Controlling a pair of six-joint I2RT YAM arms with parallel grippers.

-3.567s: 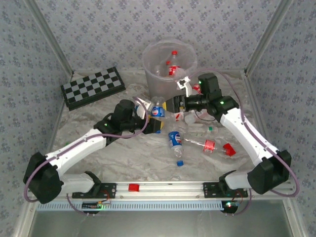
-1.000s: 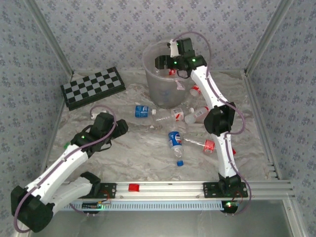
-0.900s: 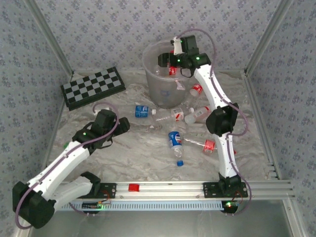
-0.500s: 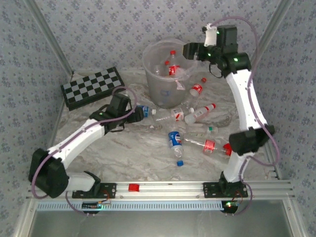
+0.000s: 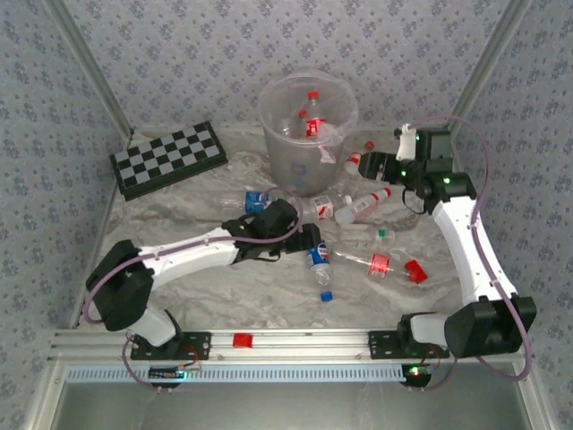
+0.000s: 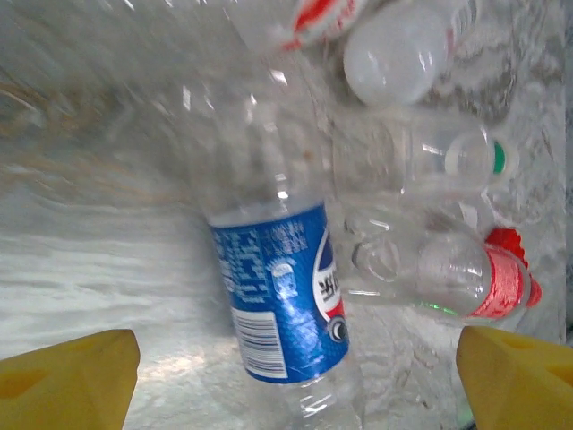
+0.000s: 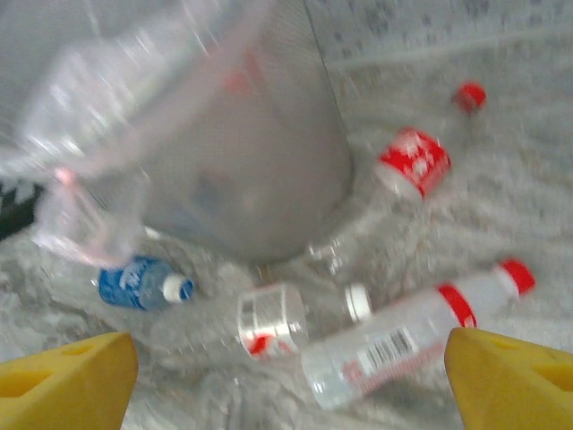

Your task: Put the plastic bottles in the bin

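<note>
Left wrist: your left fingers (image 6: 67,381) stand wide, a yellow tip in each lower corner. Between them, touching neither, lies a blue-labelled bottle (image 6: 285,309) with its barcode legible. A green-capped bottle (image 6: 421,161) sits at its 1 o'clock and a red-labelled bottle (image 6: 470,278) at its 3 o'clock.
Overhead: here you get the layout instead, with the bin (image 5: 269,116) at 12 o'clock of the tabletop (image 5: 224,287) and a red-capped bottle (image 5: 312,115) inside it.
Right wrist: your right fingers (image 7: 63,376) are spread just as wide. Beyond them lie a small blue bottle (image 7: 139,282), a white-capped bottle (image 7: 277,322) and a barcoded bottle (image 7: 403,345). The bin looms blurred at 11 o'clock.
Surface: the tabletop is pale and crinkled-looking, with patterned walls (image 5: 179,54) around it. A metal rail (image 5: 304,341) at 6 o'clock carries a red block (image 5: 242,339).
Around: a chessboard (image 5: 168,159) lies at 10 o'clock, a loose blue cap (image 5: 326,295) near the front edge and a red piece (image 5: 414,271) at 4 o'clock.
In the way: your left arm (image 5: 188,251) stretches from 7 o'clock to centre. Your right arm (image 5: 470,242) runs along the 3 o'clock side.
</note>
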